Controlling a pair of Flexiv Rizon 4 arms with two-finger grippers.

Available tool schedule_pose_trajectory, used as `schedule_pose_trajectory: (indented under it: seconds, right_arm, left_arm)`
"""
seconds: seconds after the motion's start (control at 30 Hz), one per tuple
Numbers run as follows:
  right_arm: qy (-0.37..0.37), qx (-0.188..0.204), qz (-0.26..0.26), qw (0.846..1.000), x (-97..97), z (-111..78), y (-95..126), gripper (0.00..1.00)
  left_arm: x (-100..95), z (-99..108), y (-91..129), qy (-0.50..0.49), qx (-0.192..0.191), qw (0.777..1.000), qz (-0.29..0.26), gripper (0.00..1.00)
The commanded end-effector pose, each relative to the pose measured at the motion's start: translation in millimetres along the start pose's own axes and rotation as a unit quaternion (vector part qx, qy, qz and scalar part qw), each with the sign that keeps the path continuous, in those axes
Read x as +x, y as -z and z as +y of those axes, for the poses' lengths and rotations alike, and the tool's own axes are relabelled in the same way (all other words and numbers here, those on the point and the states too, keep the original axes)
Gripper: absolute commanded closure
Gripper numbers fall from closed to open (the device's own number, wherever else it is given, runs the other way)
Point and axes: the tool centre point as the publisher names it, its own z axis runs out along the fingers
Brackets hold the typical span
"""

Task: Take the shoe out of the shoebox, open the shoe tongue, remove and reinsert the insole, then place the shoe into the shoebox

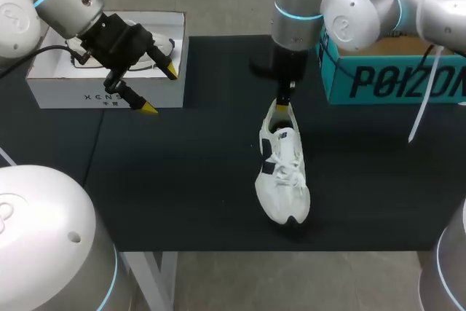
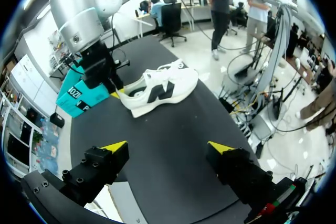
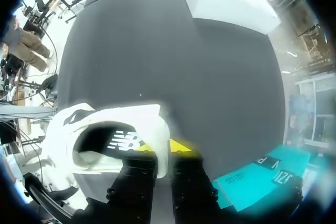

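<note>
The white shoe lies on the black worktop near its middle. Its long axis runs front to back, with the rounded toe toward the near edge and the heel raised toward the far side. It has a mesh-like upper, white laces and dark side patches. The right end effector pinches the heel collar, one yellow tip inside the shoe. The left end effector hangs spread wide beside the white box. A teal box stands far right.
</note>
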Motion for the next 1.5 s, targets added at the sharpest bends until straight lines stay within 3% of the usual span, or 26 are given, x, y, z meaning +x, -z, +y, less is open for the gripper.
schedule_pose_trajectory:
  seconds: [0.03, 0.3, 0.53, 1.27, 1.37, 1.5]
  right_arm:
    - [0.006, 0.003, -0.016, 1.0, 5.2, 3.3, 28, 1.0]
    - [0.012, 0.01, -0.058, 0.998, -16.1, 8.1, 97, 1.0]
    - [0.039, 0.025, -0.091, 0.995, -50.1, -13.1, 157, 1.0]
    - [0.039, 0.025, -0.091, 0.995, -50.1, -13.1, 157, 1.0]
    - [-0.033, 0.031, -0.111, 0.993, -74.7, -16.6, 172, 1.0]
    - [-0.123, 0.046, -0.162, 0.978, -100.7, -35.3, 190, 1.0]
  left_arm:
    - [0.0, 0, 0, 0.0, -0.001, 1.0, 0.001, 0.0]
    - [0.0, 0, 0, 0.0, -0.001, 1.0, 0.001, 0.0]
    - [0.0, 0, 0, 0.0, -0.001, 1.0, 0.001, 0.0]
    - [0.0, 0, 0, 0.0, -0.001, 1.0, 0.001, 0.0]
    - [0.0, 0, 0, 0.0, -0.001, 1.0, 0.001, 0.0]
    - [0.0, 0, 0, 0.0, -0.001, 1.0, 0.001, 0.0]
